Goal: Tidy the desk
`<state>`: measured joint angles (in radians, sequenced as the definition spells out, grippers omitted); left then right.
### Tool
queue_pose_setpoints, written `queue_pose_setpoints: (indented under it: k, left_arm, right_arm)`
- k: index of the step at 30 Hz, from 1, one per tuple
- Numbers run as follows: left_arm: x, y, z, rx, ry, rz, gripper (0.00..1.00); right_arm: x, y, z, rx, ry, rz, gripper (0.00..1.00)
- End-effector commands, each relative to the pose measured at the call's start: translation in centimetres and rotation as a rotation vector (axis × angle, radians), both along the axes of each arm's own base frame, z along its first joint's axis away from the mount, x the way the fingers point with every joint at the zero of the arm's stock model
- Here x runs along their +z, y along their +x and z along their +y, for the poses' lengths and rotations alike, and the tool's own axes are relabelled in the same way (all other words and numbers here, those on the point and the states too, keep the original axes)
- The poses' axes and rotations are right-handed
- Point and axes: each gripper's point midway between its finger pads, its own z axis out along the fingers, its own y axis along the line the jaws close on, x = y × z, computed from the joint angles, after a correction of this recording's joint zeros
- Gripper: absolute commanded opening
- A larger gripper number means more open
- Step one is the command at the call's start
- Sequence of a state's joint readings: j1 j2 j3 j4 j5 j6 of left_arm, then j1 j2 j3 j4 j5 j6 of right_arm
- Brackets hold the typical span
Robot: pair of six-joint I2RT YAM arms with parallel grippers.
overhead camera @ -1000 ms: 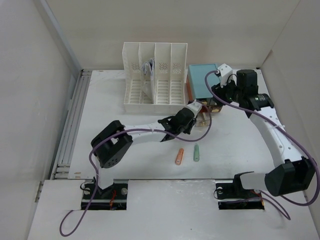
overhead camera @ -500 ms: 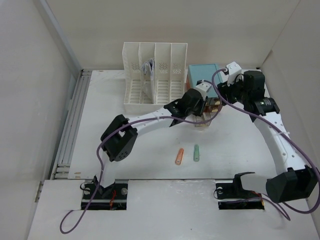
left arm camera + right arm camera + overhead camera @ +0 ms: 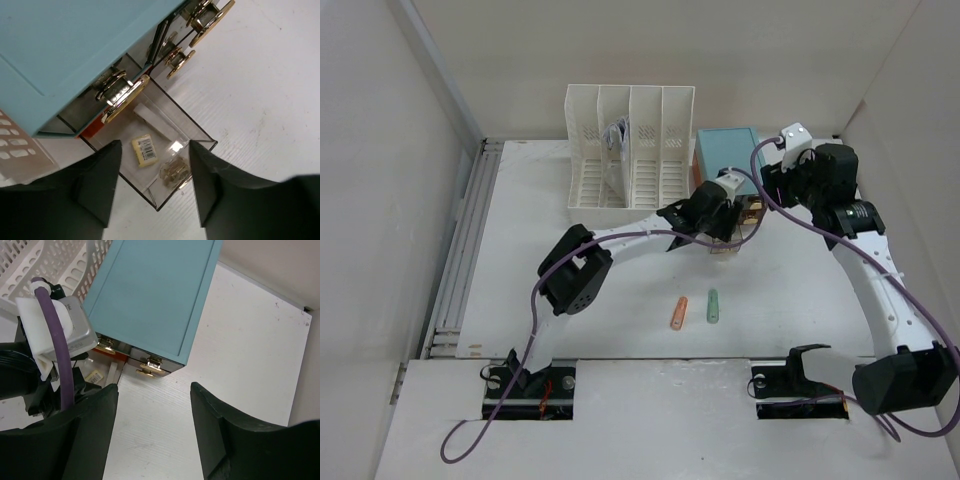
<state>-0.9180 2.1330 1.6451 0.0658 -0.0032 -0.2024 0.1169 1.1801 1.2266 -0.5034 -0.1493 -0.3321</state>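
On the desk (image 3: 260, 75), one drawer's (image 3: 192, 125) block (image 3: 144, 150) is barcoded

The file rack (image 3: 630, 160) and teal drawer box (image 3: 725, 160) block the far side. A pulled-out clear drawer (image 3: 187, 135) juts nearward under the left gripper (image 3: 155, 145), with the right gripper (image 3: 152, 387) above the box front. An orange marker (image 3: 678, 314) and a green marker (image 3: 713, 305) lie near-centre; bare desk (image 3: 520, 220) spreads to their left and right.

Top external: fixed high behind the robot, looking down on the whole desk (image 3: 520, 250) | Left wrist: very near, facing down into the open clear drawer (image 3: 159, 159) | Right wrist: farther back, facing down | Shared by all three: teal-topped drawer box (image 3: 155, 295).
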Motion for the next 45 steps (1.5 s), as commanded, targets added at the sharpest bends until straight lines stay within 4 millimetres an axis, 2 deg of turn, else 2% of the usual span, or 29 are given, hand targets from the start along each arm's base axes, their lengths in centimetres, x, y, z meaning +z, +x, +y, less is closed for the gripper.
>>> queue_pose_setpoints:
  k: [1,3,4,5,6,10,11,14,15,16,17,18,19,20,21,22,23,24,25,28,29,30,33,34,35,36,37,40,45]
  left_arm:
    - [6.0,1.0,-0.4,0.024,-0.103,-0.084,0.5]
    - [7.1,1.0,-0.1,0.034,-0.125,-0.107,0.37]
    - [8.1,0.9,0.3,0.043,-0.141,-0.124,0.13]
    - [8.6,0.7,0.5,0.048,-0.156,-0.126,0.04]
    - [9.1,0.7,0.9,0.056,-0.164,-0.136,0.0]
    - [11.8,-0.4,3.3,0.112,-0.226,-0.162,0.0]
    - [12.8,-1.1,4.8,0.14,-0.252,-0.179,0.0]
    - [13.6,-2.9,8.0,0.2,-0.283,-0.159,0.0]
    - [13.4,-3.7,8.8,0.22,-0.284,-0.155,0.0]
    - [13.2,-4.7,9.3,0.217,-0.292,-0.14,0.0]
    - [14.6,-5.8,10.6,0.223,-0.325,-0.142,0.0]
    - [12.7,-7.5,11.1,0.216,-0.316,-0.1,0.0]
    - [12.3,-8.5,11.7,0.213,-0.313,-0.082,0.0]
    - [12.0,-9.8,12.1,0.195,-0.322,-0.067,0.0]
    - [11.2,-11.5,13.3,0.173,-0.318,-0.058,0.2]
    - [10.7,-13.0,13.4,0.147,-0.325,-0.038,0.3]
    - [10.1,-14.0,13.7,0.137,-0.332,-0.015,0.35]
    - [9.3,-14.8,14.1,0.132,-0.325,0.006,0.4]
    - [7.8,-16.1,14.6,0.119,-0.308,0.031,0.5]
    - [4.5,-17.7,15.5,0.144,-0.281,0.089,0.61]
    - [4.1,-18.3,15.6,0.143,-0.28,0.09,0.65]
    - [3.2,-18.9,15.8,0.134,-0.262,0.098,0.7]
    - [1.0,-19.5,16.6,0.166,-0.241,0.119,0.77]
    - [0.8,-19.4,16.8,0.182,-0.247,0.118,0.78]
    - [0.0,-19.6,17.1,0.188,-0.239,0.128,0.8]
    - [0.2,-19.4,17.1,0.195,-0.249,0.12,0.8]
    - [-0.5,-19.8,17.2,0.186,-0.234,0.126,0.8]
    - [-1.0,-20.0,17.6,0.196,-0.241,0.14,0.8]
    - [-0.9,-21.0,17.9,0.184,-0.268,0.151,0.8]
  right_arm:
    - [1.2,0.4,-0.4,-0.027,0.02,-0.055,0.65]
    - [1.2,0.4,-0.4,-0.027,0.02,-0.055,0.65]
    - [1.2,0.4,-0.4,-0.027,0.02,-0.055,0.65]
    - [1.2,0.4,-0.4,-0.027,0.02,-0.055,0.65]
    - [1.2,0.4,-0.6,-0.038,0.015,-0.055,0.65]
    - [1.6,0.6,-2.1,-0.11,0.014,-0.075,0.63]
    - [1.5,0.3,-2.3,-0.118,0.011,-0.078,0.61]
    - [1.6,0.3,-3.1,-0.139,0.012,-0.087,0.49]
    - [1.6,0.2,-2.7,-0.109,0.028,-0.084,0.3]
    - [0.9,-0.2,-2.1,-0.062,0.022,-0.056,0.2]
    - [0.2,-0.5,-1.2,0.027,-0.014,-0.034,0.11]
    - [-1.0,-0.7,-0.4,0.109,-0.026,0.009,0.02]
    - [-3.1,-2.7,2.2,0.286,0.016,0.113,0.0]
    - [-4.4,-3.8,3.2,0.454,-0.053,0.137,0.0]
    - [-4.5,-4.8,4.3,0.576,-0.055,0.163,0.0]
    - [-6.3,-5.8,5.8,0.711,0.001,0.242,0.0]
    - [-7.7,-8.2,5.9,0.772,0.03,0.364,0.0]
    - [-7.5,-8.1,6.3,0.865,-0.017,0.338,0.0]
    - [-9.1,-8.3,6.2,0.896,-0.005,0.413,0.0]
    - [-11.4,-9.6,7.1,0.971,-0.036,0.515,0.0]
    - [-12.4,-9.5,7.0,0.972,-0.083,0.532,0.0]
    - [-13.1,-9.4,8.0,0.993,-0.116,0.526,0.0]
    - [-16.2,-10.0,8.9,0.953,-0.215,0.606,0.0]
    - [-16.8,-8.8,9.4,0.932,-0.25,0.561,0.0]
    - [-17.9,-9.0,9.5,0.89,-0.258,0.592,0.0]
    - [-18.6,-8.2,9.0,0.832,-0.318,0.587,0.0]
    - [-18.7,-6.7,10.1,0.802,-0.348,0.519,0.0]
    - [-20.2,-4.6,9.7,0.632,-0.441,0.5,0.0]
    - [-20.7,-0.3,9.3,0.422,-0.508,0.421,0.0]
